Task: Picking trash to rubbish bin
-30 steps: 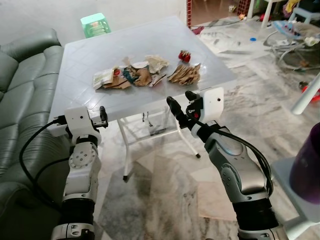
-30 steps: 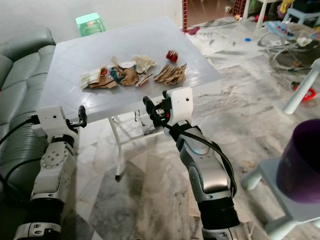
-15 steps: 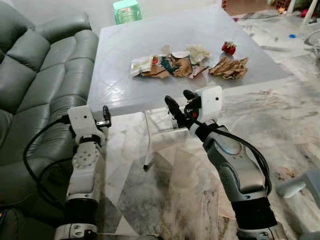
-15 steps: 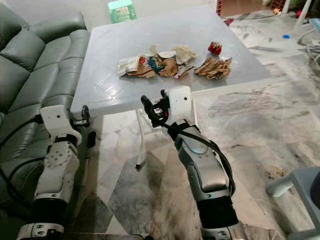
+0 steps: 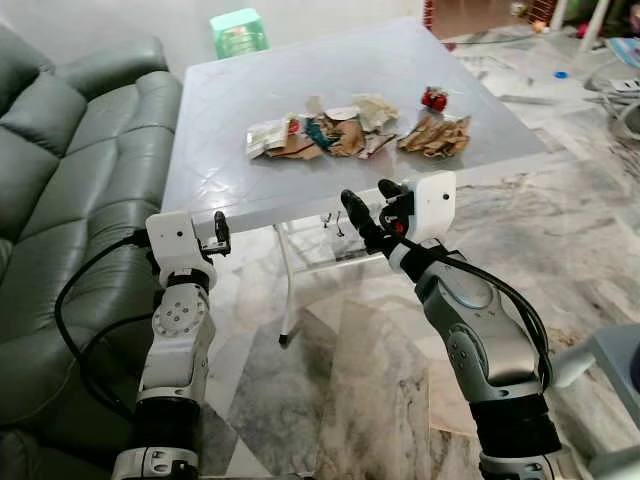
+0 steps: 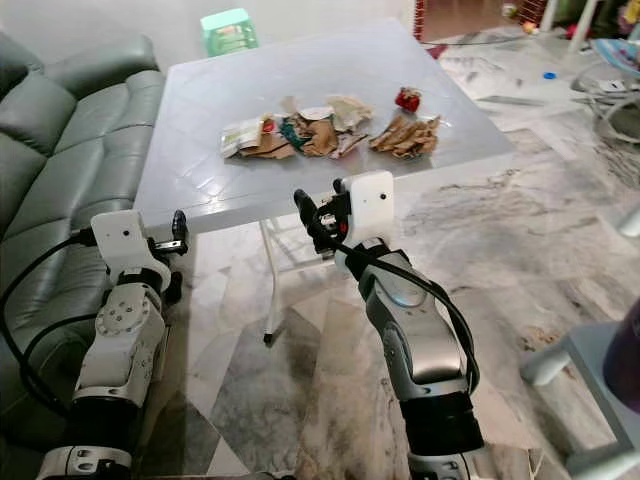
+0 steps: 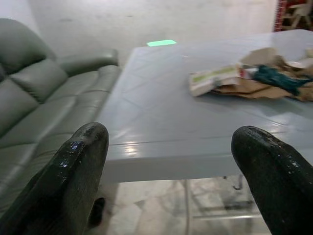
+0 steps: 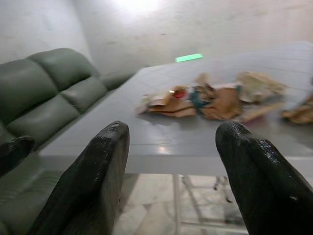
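Trash lies in a pile (image 5: pixel 320 138) near the middle of the white table (image 5: pixel 300 90): a pale wrapper, brown paper and a teal scrap. Apart to the right sit a crumpled brown paper (image 5: pixel 435 133) and a small red thing (image 5: pixel 434 98). My left gripper (image 5: pixel 218 232) hovers just short of the table's near edge, open and holding nothing, and faces the wrapper (image 7: pixel 215 79) across the tabletop. My right gripper (image 5: pixel 368 196) is raised in front of the same edge, also open and holding nothing, pointing at the pile (image 8: pixel 205 98).
A grey-green leather sofa (image 5: pixel 70 150) runs along the left, close to the table. A green stool (image 5: pixel 238 30) stands behind the table. At the right edge is a sliver of a purple bin (image 6: pixel 632 360) on a pale stool (image 6: pixel 570 350). Marble floor lies below my arms.
The view has swung left, so the purple bin has slid to the right edge. Both arms keep the same raised pose with open fingers.
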Controlling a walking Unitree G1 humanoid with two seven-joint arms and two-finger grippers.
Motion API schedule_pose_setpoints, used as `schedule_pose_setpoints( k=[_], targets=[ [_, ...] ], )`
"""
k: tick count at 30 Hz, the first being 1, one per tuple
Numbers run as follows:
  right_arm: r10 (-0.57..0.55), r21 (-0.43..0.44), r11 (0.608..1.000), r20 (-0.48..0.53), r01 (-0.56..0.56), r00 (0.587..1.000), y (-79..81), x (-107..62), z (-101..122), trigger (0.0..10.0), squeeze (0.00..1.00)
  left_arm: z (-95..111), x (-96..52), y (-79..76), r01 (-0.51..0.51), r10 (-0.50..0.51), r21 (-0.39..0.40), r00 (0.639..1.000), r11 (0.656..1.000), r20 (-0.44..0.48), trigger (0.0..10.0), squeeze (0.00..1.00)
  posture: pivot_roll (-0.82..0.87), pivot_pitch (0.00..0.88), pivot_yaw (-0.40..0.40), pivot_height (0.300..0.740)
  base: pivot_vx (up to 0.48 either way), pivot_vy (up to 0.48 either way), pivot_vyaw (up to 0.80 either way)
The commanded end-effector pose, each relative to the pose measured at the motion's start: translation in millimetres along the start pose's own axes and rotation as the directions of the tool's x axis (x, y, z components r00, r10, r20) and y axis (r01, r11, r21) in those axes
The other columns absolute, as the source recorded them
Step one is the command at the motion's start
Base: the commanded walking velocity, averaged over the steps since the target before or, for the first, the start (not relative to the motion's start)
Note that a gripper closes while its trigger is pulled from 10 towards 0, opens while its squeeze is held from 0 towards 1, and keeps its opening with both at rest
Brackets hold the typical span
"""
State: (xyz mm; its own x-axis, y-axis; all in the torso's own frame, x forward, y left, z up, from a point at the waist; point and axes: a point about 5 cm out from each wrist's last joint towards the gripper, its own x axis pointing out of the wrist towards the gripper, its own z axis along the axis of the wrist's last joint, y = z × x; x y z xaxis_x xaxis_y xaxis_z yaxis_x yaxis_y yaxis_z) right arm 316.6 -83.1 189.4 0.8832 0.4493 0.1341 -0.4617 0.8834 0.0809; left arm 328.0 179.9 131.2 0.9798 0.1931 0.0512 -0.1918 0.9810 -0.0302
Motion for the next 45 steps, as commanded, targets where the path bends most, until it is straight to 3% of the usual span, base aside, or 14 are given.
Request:
schedule_pose_setpoints(
  k=[1, 36, 45],
  targets=[
    [0.014, 0.011, 1.0, 0.008, -0.014, 1.0, 4.2, 0.7, 2.8, 10.0, 0.0, 3.4, 0.7, 2.9, -0.006, 0.006, 0.011, 1.0, 1.0, 0.013, 10.0, 0.0, -0.05, 0.082, 0.111, 0.74, 0.0, 0.0, -0.77],
    [0.009, 0.025, 1.0, -0.006, -0.009, 1.0, 3.2, -0.8, 1.6, 10.0, 0.0, 1.1, -0.8, 1.8, -0.006, 0.006, 0.013, 1.0, 1.0, 0.006, 10.0, 0.0, -0.06, 0.09, 0.109, 0.74, 0.0, 0.0, -0.77],
    [0.032, -0.025, 0.999, 0.001, -0.032, 0.999, 6.3, -0.1, 1.2, 10.0, 0.0, 1.4, -4.3, 0.0, 0.023, -0.023, 0.016, 1.0, 1.0, 0.018, 10.0, 0.0, -0.05, 0.086, 0.1, 0.74, 0.0, 0.0, 0.11]
  ],
)
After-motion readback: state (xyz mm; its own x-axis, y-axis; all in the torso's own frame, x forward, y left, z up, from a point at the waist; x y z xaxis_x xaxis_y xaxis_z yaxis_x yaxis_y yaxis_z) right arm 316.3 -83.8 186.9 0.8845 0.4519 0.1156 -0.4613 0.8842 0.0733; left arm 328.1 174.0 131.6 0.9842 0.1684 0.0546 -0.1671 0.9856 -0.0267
